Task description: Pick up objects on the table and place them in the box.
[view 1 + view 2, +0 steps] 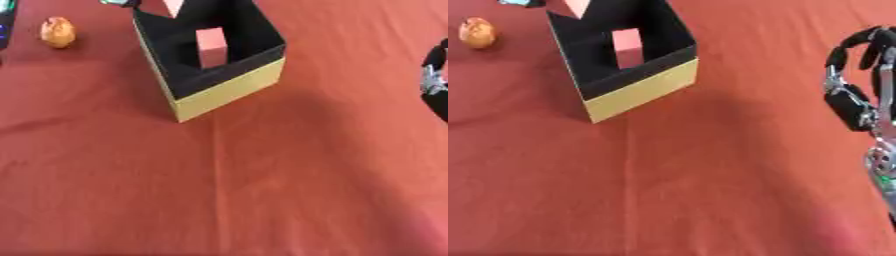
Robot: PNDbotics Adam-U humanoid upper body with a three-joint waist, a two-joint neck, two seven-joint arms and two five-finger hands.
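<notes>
An open box [229,86] with black inner walls and a yellow outside stands on the red cloth at the upper middle. A pink block [211,46] stands inside it. An orange, egg-shaped object [58,32] lies on the cloth left of the box, apart from it. My right hand [857,102] hangs at the right edge, well to the right of the box, fingers up and loosely bent, with nothing in it. A bit of my left hand shows at the top edge.
A second pink shape [173,6] shows at the box's far wall. A small teal thing [115,2] lies at the top edge. A dark object [4,25] sits at the far left edge. Red cloth [245,190] covers the near table.
</notes>
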